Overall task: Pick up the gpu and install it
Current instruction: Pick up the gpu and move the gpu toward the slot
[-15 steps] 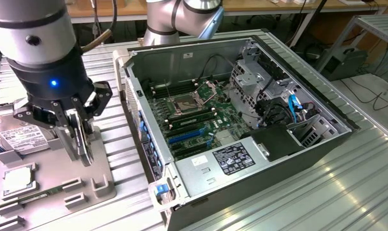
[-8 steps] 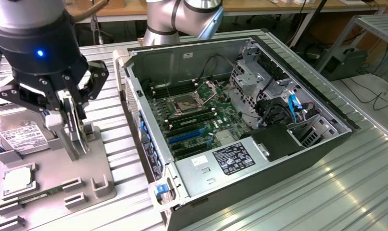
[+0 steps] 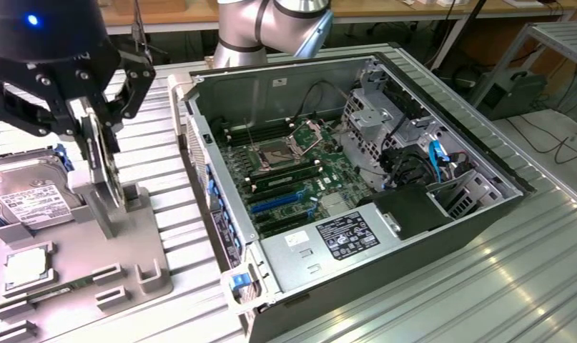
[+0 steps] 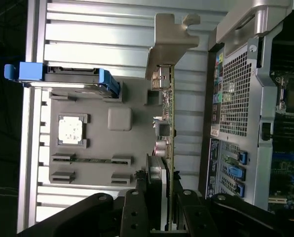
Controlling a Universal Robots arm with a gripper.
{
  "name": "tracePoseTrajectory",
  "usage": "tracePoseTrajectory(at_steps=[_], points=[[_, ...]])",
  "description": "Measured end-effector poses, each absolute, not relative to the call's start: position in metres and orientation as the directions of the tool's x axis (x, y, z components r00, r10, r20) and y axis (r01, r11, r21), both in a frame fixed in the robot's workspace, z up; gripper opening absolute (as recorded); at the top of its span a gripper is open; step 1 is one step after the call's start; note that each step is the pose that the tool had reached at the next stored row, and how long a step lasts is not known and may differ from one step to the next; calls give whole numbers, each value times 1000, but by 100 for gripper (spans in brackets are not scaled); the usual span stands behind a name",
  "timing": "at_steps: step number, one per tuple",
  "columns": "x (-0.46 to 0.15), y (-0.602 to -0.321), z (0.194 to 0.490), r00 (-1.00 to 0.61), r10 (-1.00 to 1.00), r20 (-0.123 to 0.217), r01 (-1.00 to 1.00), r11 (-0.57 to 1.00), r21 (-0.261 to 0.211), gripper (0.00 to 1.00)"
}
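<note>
Wrist view: gpu (image 4: 168, 123) edge-on, green board w/ silver bracket (image 4: 167, 44) at far end, near end pinched betw. fingers of hand (image 4: 162, 197). Exterior view: card upright under hand, over grey tray (image 3: 79, 271) on slatted counter (image 3: 517, 279); can't tell if clear of tray. Hard drive (image 3: 26, 196) and cpu chip (image 3: 26, 266) on same tray; open PC case (image 3: 298, 86) just beside, toward exterior view's right.

A ribbed metal table (image 3: 517, 286) is carrying two loads: a grey fixture tray (image 3: 79, 250) is lying flat toward the exterior view's left, and an open computer case (image 3: 269, 96) is lying on its side just beside it, interior facing upward.
</note>
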State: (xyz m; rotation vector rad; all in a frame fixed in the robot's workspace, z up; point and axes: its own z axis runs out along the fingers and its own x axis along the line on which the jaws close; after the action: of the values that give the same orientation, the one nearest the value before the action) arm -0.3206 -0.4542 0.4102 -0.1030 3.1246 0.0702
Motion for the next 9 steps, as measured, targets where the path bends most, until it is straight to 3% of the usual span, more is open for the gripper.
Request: tracePoseTrajectory(at_steps=[5, 9], points=[[-321, -454, 435, -998, -65, -16, -66, 997, 44, 28], [-321, -454, 438, -998, -65, -16, -66, 997, 44, 28]])
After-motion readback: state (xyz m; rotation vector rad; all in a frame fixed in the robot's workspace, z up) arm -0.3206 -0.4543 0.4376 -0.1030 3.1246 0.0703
